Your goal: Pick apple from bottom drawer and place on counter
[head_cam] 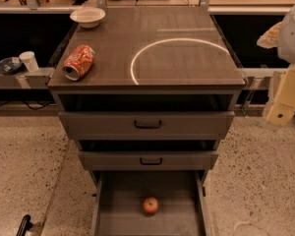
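Note:
The small red apple (150, 205) lies on the flat floor of the bottom drawer (113, 215), which is pulled out at the bottom centre of the view. The counter (152, 38) is the dark cabinet top above, marked with a thin white circle outline. My gripper (285, 95) hangs at the right edge of the view, beside the counter's right front corner. It is well above and to the right of the apple and touches nothing.
A crushed orange-red soda can (79, 61) lies on the counter's left front. A white bowl (88, 16) stands at its back left corner. The two upper drawers (147, 124) stick out slightly. A pale shelf with a cup (28, 61) runs behind on the left. A speckled floor surrounds the cabinet.

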Available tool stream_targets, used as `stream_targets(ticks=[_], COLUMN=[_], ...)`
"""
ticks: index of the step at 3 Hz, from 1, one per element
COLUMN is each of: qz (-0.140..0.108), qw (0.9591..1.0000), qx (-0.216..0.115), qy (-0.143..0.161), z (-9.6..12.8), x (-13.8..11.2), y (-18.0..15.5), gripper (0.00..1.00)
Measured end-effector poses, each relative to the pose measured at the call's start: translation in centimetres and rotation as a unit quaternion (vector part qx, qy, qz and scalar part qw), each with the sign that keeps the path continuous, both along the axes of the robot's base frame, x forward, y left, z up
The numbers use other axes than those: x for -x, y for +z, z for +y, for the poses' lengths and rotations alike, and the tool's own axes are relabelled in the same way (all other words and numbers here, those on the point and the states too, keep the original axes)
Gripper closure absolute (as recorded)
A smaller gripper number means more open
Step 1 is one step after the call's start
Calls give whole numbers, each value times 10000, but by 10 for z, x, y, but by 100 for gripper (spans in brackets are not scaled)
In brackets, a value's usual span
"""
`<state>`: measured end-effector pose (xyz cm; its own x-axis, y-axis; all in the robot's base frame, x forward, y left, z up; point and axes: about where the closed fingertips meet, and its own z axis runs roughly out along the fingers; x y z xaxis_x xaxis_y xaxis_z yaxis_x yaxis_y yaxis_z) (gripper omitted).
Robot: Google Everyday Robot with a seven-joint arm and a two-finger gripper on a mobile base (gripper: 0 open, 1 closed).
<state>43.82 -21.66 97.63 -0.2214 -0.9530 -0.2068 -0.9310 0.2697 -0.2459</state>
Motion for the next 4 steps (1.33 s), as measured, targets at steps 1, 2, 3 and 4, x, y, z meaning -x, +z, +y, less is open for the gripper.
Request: stream_targets(ticks=[1, 2, 3, 4], qz=[0, 88, 427, 588], qw=[10000, 9993, 9895, 9609], qx=[0, -357, -1333, -2646], qy=[0, 45, 350, 562], z=[0, 2, 10, 35], x=[0, -5, -11, -1], y=[0, -17, -102, -202], gripper=[0, 0, 0, 0])
